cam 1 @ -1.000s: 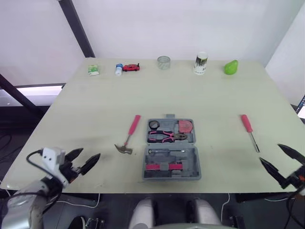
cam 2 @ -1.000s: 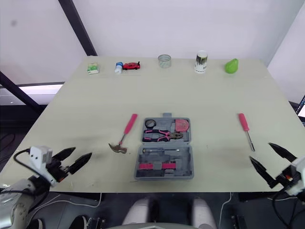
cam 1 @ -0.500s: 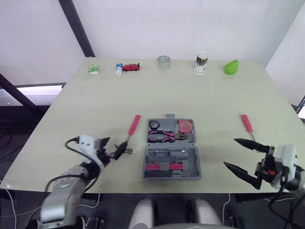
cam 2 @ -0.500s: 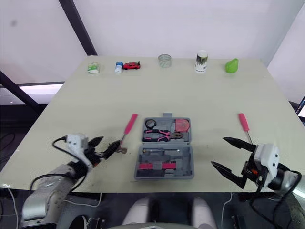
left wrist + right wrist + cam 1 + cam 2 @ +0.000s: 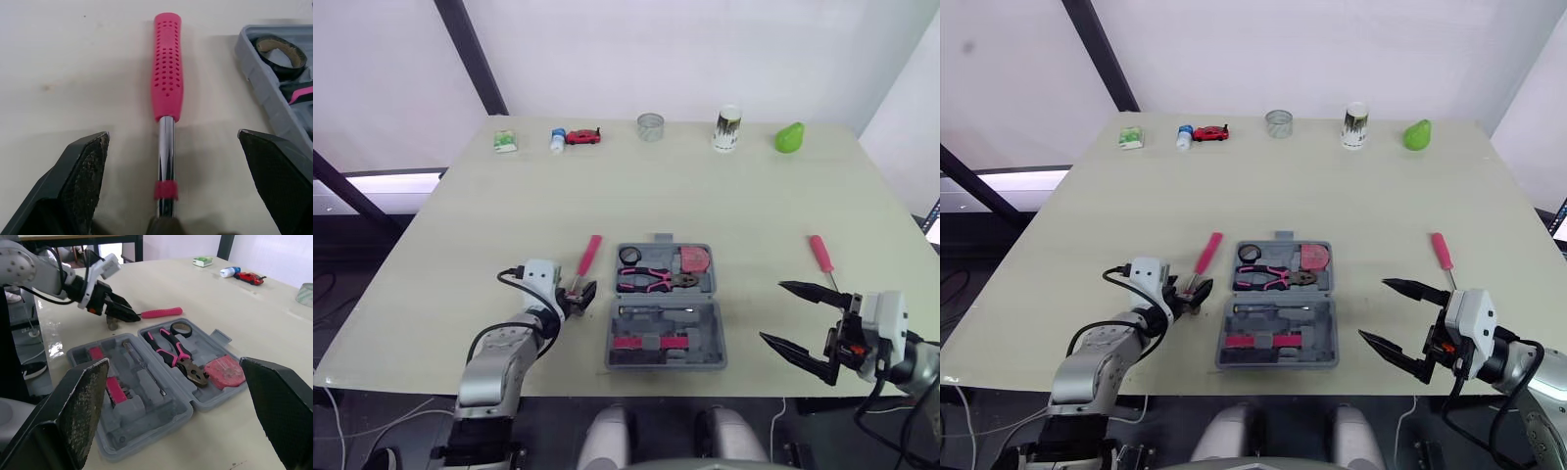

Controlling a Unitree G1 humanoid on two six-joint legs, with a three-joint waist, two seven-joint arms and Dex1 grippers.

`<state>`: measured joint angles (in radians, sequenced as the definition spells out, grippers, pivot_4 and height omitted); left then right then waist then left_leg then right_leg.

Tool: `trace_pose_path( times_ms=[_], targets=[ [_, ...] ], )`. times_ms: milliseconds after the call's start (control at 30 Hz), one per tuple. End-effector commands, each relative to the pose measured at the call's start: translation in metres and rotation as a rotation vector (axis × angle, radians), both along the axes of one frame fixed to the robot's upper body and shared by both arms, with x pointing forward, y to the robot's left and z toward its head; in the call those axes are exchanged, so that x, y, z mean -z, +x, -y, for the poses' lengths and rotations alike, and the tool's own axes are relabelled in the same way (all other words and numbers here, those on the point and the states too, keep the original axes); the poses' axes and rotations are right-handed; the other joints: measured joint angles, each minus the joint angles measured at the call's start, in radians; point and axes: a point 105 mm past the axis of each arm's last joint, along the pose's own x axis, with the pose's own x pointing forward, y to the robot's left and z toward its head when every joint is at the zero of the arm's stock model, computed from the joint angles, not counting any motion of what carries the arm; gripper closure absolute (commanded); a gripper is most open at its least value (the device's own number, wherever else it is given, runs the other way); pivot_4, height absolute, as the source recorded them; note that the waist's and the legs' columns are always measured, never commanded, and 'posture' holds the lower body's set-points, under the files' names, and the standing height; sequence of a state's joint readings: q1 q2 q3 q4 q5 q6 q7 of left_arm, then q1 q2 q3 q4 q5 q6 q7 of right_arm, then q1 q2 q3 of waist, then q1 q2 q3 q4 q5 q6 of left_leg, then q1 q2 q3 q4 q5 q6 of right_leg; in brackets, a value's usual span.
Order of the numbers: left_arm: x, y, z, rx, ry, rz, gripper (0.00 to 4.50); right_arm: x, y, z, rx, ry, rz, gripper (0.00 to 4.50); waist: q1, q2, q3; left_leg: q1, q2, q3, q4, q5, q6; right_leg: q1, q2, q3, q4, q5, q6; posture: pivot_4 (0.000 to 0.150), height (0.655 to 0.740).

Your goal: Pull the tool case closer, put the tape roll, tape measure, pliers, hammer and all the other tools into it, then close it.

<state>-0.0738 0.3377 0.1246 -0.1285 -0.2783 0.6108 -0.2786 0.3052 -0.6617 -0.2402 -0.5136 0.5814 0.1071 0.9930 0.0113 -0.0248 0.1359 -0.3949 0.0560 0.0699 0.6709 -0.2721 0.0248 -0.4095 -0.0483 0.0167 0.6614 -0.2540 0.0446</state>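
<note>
The grey tool case (image 5: 705, 333) lies open near the table's front edge, its lid half holding a black tape roll (image 5: 629, 257), pink pliers (image 5: 654, 280) and a red tape measure (image 5: 693, 259). The hammer (image 5: 589, 257), with a pink handle, lies just left of the case. My left gripper (image 5: 579, 293) is open at the head end of the hammer, its fingers (image 5: 88, 161) on either side of the steel shaft (image 5: 166, 142). My right gripper (image 5: 773, 311) stands open to the right of the case with nothing in it. A pink screwdriver (image 5: 822, 257) lies on the table further right.
Along the table's far edge stand a green box (image 5: 505, 143), a small bottle (image 5: 557, 143), a red toy car (image 5: 582, 138), a glass jar (image 5: 650, 127), a can (image 5: 726, 129) and a green pear (image 5: 788, 138).
My left arm has swung in from the front left corner to the hammer's head end. My right gripper has come in from the right edge toward the case.
</note>
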Motion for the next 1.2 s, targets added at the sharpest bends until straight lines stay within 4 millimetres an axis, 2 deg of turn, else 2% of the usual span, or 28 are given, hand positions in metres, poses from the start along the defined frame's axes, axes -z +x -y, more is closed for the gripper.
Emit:
trace_pose_path(
  times_ms=[33,100,133,167,233,267,300,333,433,633,833,933,1067,1200],
  targets=[
    [0.003,0.002,0.001,-0.001,0.038,-0.032,0.02,-0.015,0.001,-0.006,-0.037,0.0,0.064,0.0,0.0,0.0,0.0,0.0,0.0,0.0,0.0,0.0,0.0,0.0,0.0,0.0,0.0,0.0,0.0,0.15,0.74],
    [0.007,0.001,0.001,0.004,0.055,-0.076,0.02,-0.019,0.005,-0.005,-0.037,-0.011,0.091,0.0,0.0,0.0,0.0,0.0,0.0,0.0,0.0,0.0,0.0,0.0,0.0,0.0,0.0,0.0,0.0,0.15,0.74],
    [0.01,0.0,0.0,0.004,0.053,-0.098,0.54,-0.022,0.007,-0.004,-0.034,-0.014,0.102,0.0,0.0,0.0,0.0,0.0,0.0,0.0,0.0,0.0,0.0,0.0,0.0,0.0,0.0,0.0,0.0,0.15,0.74],
    [0.011,-0.001,-0.001,-0.005,0.055,-0.109,0.78,-0.023,0.009,-0.004,-0.034,-0.015,0.107,0.0,0.0,0.0,0.0,0.0,0.0,0.0,0.0,0.0,0.0,0.0,0.0,0.0,0.0,0.0,0.0,0.15,0.74],
    [0.012,-0.002,-0.003,-0.013,0.067,-0.118,1.72,-0.023,0.009,-0.004,-0.037,-0.015,0.109,0.0,0.001,0.0,0.0,0.0,0.0,0.0,0.0,0.0,0.0,0.0,0.0,0.0,0.0,0.0,0.0,0.15,0.74],
    [0.011,-0.001,-0.003,-0.014,0.068,-0.114,2.35,-0.023,0.009,-0.005,-0.039,-0.014,0.108,0.0,0.001,0.0,0.0,0.0,0.0,0.0,0.0,0.0,0.0,0.0,0.0,0.0,0.0,0.0,0.0,0.15,0.74],
    [0.01,0.0,-0.002,-0.013,0.067,-0.104,2.69,-0.023,0.009,-0.006,-0.04,-0.014,0.107,0.0,0.002,0.0,0.0,0.0,0.0,0.0,0.0,0.0,0.0,0.0,0.0,0.0,0.0,0.0,0.0,0.15,0.74],
    [0.009,0.0,-0.001,-0.009,0.067,-0.101,3.32,-0.021,0.009,-0.006,-0.042,-0.019,0.105,0.0,0.003,0.0,0.0,0.0,0.0,0.0,0.0,0.0,0.0,0.0,0.0,0.0,0.0,0.0,0.0,0.15,0.74],
    [0.006,-0.002,0.001,-0.001,0.07,-0.098,4.5,-0.016,0.009,-0.008,-0.058,-0.032,0.101,0.0,0.002,0.0,0.0,0.0,0.0,0.0,0.0,0.0,0.0,0.0,0.0,0.0,0.0,0.0,0.0,0.15,0.74],
    [0.006,-0.022,-0.002,-0.028,0.056,-0.113,4.5,-0.012,0.008,-0.014,-0.091,-0.041,0.078,0.0,-0.001,0.0,0.0,0.0,0.0,-0.003,0.0,0.0,0.0,0.0,0.0,0.001,0.0,0.0,0.0,0.15,0.74],
    [0.001,-0.064,-0.02,-0.141,0.059,-0.121,4.5,-0.008,0.008,-0.013,-0.14,-0.08,0.068,0.0,-0.008,0.0,0.0,0.0,0.0,-0.004,0.0,0.0,0.0,0.0,-0.001,0.001,0.0,0.0,0.0,0.15,0.74],
    [0.007,-0.083,-0.024,-0.181,0.069,-0.16,4.5,-0.008,0.011,-0.011,-0.169,-0.09,0.063,0.0,-0.016,-0.001,0.001,0.001,0.0,-0.004,0.0,0.0,0.0,0.0,-0.001,0.001,0.0,-0.001,-0.001,0.15,0.74],
    [0.011,-0.093,-0.016,-0.174,0.048,-0.184,4.5,-0.007,0.007,-0.014,-0.231,-0.077,0.027,0.0,-0.016,-0.001,0.001,0.001,0.0,-0.004,0.0,0.0,0.0,0.0,0.0,0.001,0.0,-0.002,-0.003,0.15,0.74],
    [0.014,-0.092,-0.014,-0.194,0.031,-0.189,4.5,-0.008,0.008,-0.016,-0.243,-0.074,0.029,0.0,-0.016,-0.001,0.001,0.001,0.0,-0.004,0.0,0.0,0.0,0.0,0.0,0.001,0.0,-0.002,-0.003,0.15,0.74]
  ],
)
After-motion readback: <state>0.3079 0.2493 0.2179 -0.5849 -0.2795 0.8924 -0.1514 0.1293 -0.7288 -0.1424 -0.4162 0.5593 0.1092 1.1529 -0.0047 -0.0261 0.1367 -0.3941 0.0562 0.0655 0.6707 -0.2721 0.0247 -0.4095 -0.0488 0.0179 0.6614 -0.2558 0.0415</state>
